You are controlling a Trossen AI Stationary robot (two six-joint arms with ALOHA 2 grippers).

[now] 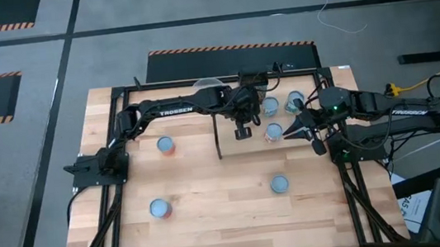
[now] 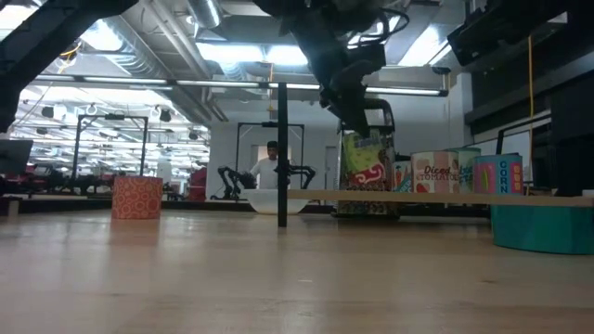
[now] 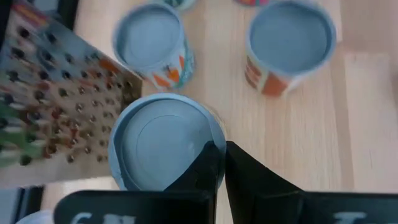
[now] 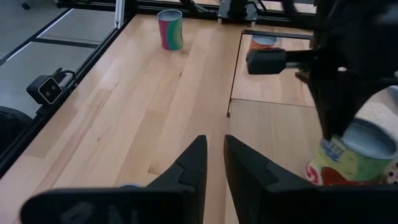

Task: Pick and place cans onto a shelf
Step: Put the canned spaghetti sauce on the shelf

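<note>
My left gripper (image 3: 217, 163) reaches over the shelf (image 1: 235, 145) and is shut on a can (image 3: 158, 149) with a pale blue top and a green, yellow and red label (image 4: 351, 165). In the low view this can (image 2: 367, 176) hangs at the level of the shelf board (image 2: 464, 197); whether its base rests on the board cannot be told. Four more cans (image 3: 149, 43) (image 3: 289, 43) stand on the shelf beyond it. My right gripper (image 4: 214, 152) waits by the table's right side, its fingers a narrow gap apart with nothing between them. My left gripper pinches the can's top rim (image 3: 214, 134) on the side nearest the arm, one finger (image 3: 202, 165) over the lid and the other (image 3: 245, 165) outside the wall. The fingers slant down at it from above (image 4: 328, 127). The can stays upright below them.
Three cans stand on the table: one left of the shelf (image 1: 164, 145), two near the front (image 1: 159, 207) (image 1: 279, 183). A whitish bowl (image 1: 209, 81) sits at the far edge. A perforated panel (image 3: 56, 106) is close beside the held can. A black post (image 2: 281, 153) carries the shelf's left end.
</note>
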